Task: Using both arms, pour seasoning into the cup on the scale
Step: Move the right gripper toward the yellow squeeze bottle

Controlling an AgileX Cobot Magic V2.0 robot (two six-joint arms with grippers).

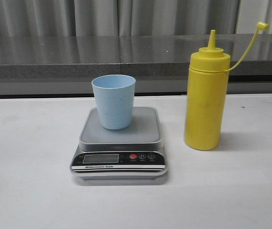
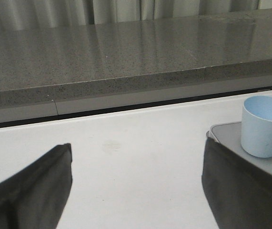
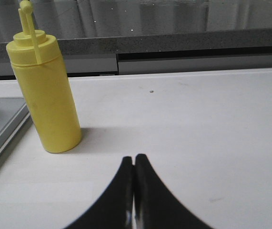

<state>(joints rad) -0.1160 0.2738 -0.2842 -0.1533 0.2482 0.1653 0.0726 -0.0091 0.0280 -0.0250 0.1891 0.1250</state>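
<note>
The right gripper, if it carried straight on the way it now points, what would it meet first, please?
Probably nothing on the table: the shut right gripper faces bare surface, the seasoning bottle stands off to one side, and only the grey ledge lies beyond.

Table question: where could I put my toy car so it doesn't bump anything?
The white table is bare left of the scale and along the front edge. Right of the yellow bottle is bare too. The tight spot is the narrow gap between the scale and the bottle. The blue cup already takes up the scale's platform.
</note>
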